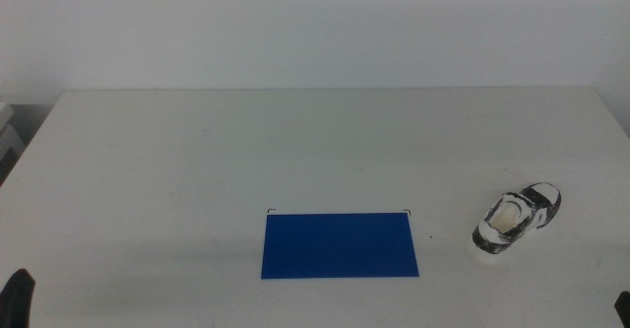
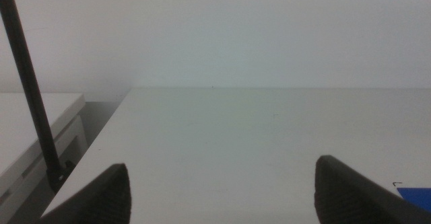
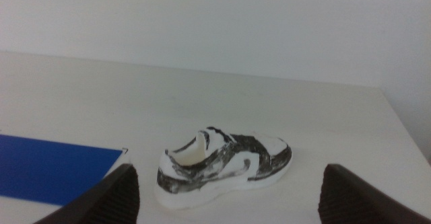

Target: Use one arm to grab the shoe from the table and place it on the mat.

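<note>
The shoe (image 1: 516,223), a small white sneaker with black-grey patches, lies on its sole on the white table (image 1: 295,141) at the right. The deep-blue mat (image 1: 340,245) lies flat a little to its left, apart from it. My right gripper (image 1: 622,304) waits at the bottom right edge; in the right wrist view it (image 3: 230,209) is open, with the shoe (image 3: 225,162) just ahead between the jaws and part of the mat (image 3: 54,170) beside it. My left gripper (image 1: 18,303) waits at the bottom left, open and empty (image 2: 232,197).
In the left wrist view a thin black rod (image 2: 30,89) stands off the table's left edge beside a white side surface (image 2: 34,123). A corner of the mat (image 2: 416,196) shows there. A grey object (image 1: 6,136) sits past the table's left edge.
</note>
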